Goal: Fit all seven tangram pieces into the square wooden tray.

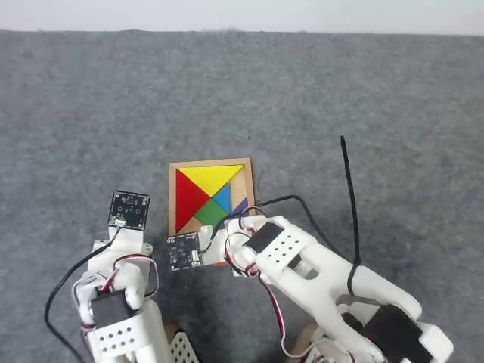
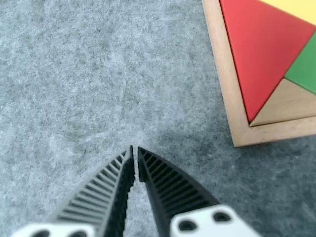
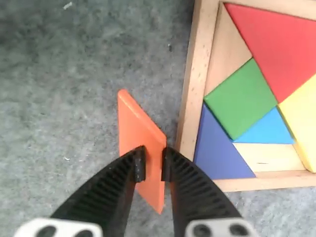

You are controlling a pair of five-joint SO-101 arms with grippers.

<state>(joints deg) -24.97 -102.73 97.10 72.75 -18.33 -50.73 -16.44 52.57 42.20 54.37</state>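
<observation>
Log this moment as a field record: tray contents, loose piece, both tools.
tray: holds red triangle, yellow triangle, green square, light blue triangle, dark blue piece; bare wood in two spots
orange piece: outside tray, beside its wall, on edge
right tool: shut on orange piece
left tool: shut, empty, over carpet beside tray

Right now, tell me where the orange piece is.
In the right wrist view, the orange piece is clamped on edge in the right tool, over the grey mat, just outside the rim of the tray, nearest the dark blue triangle.
</observation>
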